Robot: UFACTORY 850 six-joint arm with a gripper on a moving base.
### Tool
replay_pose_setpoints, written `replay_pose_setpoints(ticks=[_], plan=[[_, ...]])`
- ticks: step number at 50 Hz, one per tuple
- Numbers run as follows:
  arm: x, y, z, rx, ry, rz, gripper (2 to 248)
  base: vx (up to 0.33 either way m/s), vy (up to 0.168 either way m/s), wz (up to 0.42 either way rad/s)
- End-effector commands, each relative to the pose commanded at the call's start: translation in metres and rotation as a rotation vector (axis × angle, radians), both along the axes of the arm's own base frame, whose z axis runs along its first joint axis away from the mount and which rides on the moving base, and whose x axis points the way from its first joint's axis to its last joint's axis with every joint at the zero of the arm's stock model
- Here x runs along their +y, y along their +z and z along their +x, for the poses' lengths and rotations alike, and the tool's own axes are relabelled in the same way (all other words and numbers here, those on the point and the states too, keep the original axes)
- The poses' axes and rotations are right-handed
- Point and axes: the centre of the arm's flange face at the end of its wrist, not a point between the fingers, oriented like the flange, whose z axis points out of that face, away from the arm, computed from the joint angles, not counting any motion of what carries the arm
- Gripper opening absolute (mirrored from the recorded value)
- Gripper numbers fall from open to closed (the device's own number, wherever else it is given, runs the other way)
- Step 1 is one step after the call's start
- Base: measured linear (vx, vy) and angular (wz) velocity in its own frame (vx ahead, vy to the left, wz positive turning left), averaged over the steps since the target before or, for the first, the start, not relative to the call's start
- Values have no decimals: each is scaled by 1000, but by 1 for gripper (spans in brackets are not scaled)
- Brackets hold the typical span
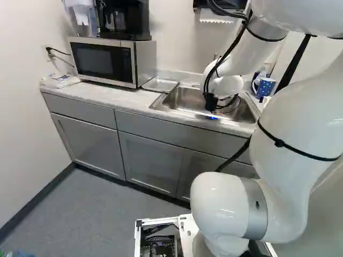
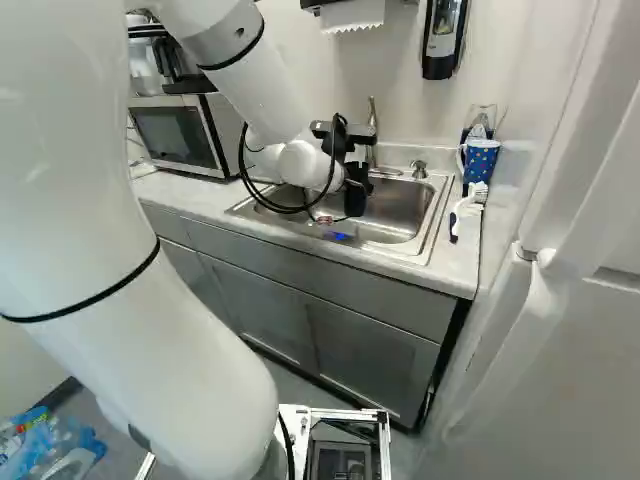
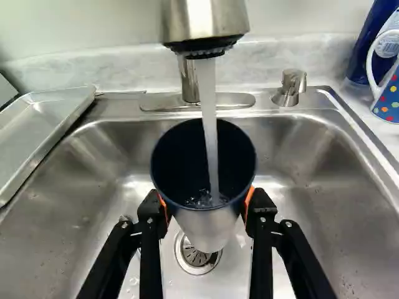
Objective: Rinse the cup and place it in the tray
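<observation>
Half open at the jaws, grips cup (image 3: 204, 227) from both sides over sink (image 3: 68, 193), under running faucet (image 3: 204, 20) at back edge.

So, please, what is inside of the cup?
Water runs from the faucet into the cup and bubbles inside. The bottom cannot be seen, lost in the dark and the splashing.

ok so the cup (image 3: 202, 225) over the sink (image 3: 56, 237) is dark navy inside, silvery outside. mug (image 3: 389, 96) beside the sink is blue with multicoloured dots, table (image 1: 124, 98) around it's pale marbled grey, cabinets (image 1: 150, 166) below plain grey, sink itself all silver.
</observation>
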Motion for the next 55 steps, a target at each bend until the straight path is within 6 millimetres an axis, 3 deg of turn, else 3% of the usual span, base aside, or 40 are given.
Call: replay_pose_setpoints(ticks=[55], plan=[[0,0,0,0,0,0,126,0,0,0]])
